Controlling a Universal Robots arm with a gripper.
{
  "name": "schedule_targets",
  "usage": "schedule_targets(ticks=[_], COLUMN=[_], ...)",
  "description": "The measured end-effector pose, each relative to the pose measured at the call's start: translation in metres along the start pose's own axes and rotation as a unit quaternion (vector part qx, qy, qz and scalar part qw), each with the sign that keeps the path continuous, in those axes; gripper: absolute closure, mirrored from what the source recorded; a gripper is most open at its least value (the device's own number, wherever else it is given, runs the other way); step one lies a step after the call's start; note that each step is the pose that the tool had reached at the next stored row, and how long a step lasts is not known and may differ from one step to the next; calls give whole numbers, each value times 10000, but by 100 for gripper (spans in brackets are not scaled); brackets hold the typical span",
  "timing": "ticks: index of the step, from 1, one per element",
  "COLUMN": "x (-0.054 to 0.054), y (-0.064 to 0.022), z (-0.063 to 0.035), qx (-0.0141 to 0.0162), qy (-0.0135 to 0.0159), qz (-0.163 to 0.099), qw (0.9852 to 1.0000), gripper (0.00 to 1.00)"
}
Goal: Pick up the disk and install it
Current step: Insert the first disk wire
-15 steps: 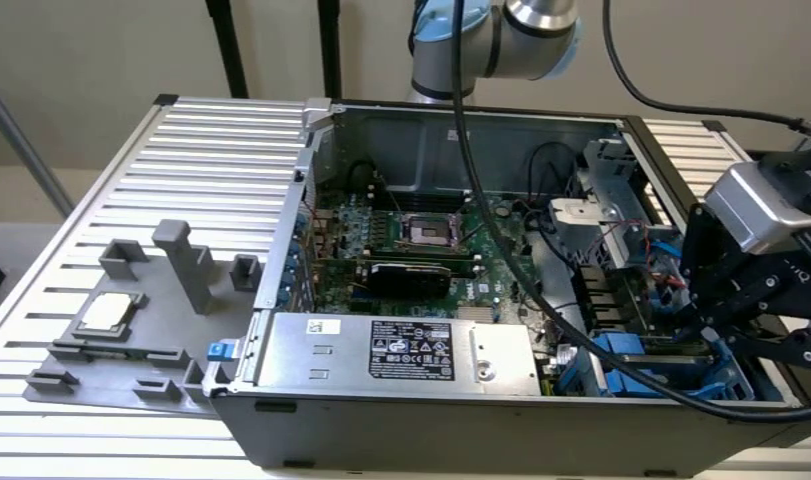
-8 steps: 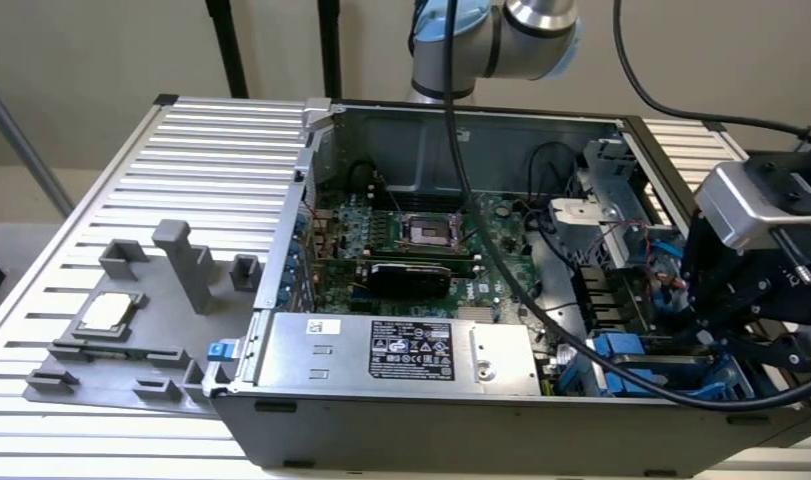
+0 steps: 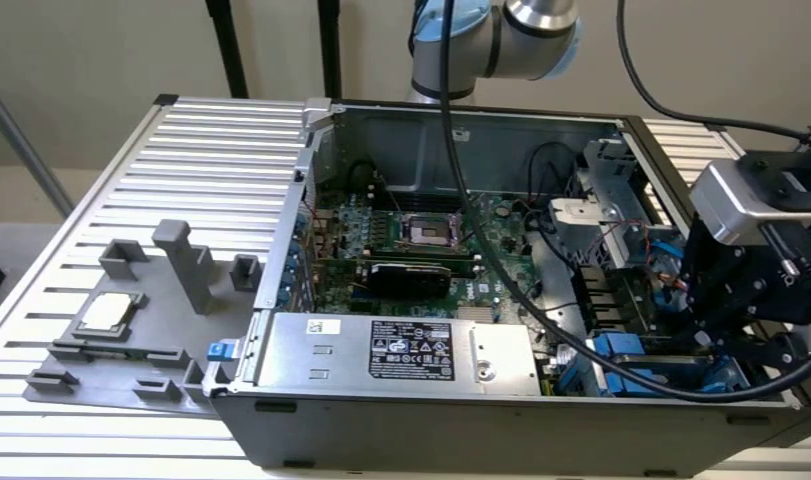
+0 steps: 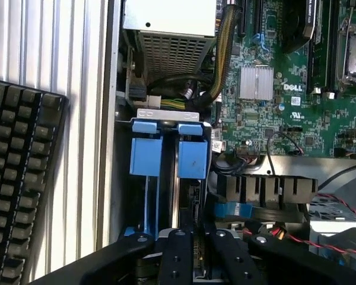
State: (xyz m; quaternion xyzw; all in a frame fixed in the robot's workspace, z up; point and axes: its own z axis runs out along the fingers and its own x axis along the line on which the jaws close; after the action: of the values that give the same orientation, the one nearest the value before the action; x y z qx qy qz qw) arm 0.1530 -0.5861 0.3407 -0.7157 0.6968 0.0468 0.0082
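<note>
The disk stands on edge in the drive bay at the front corner of the open computer case, with its bright blue rail end facing the motherboard. A second blue carrier sits in the slot beside it. My gripper hangs over this bay, and its black fingers close in on both sides of the disk's near end. In the exterior view, the gripper reaches down into the case at that view's right, just above the blue rails.
A large silver box with a black label fills the case front. The motherboard and cables lie behind it. A grey fixture holding a small silver chip sits on the slatted table. A black keyboard lies outside the case.
</note>
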Motion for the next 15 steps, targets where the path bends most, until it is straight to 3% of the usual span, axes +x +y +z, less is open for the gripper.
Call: schedule_targets(ticks=[6, 15], x=[-34, -48], y=[8, 7], z=[21, 37], qx=[0, 6], qy=[79, 92], qz=[25, 68], qw=[10000, 9999], gripper=[83, 83])
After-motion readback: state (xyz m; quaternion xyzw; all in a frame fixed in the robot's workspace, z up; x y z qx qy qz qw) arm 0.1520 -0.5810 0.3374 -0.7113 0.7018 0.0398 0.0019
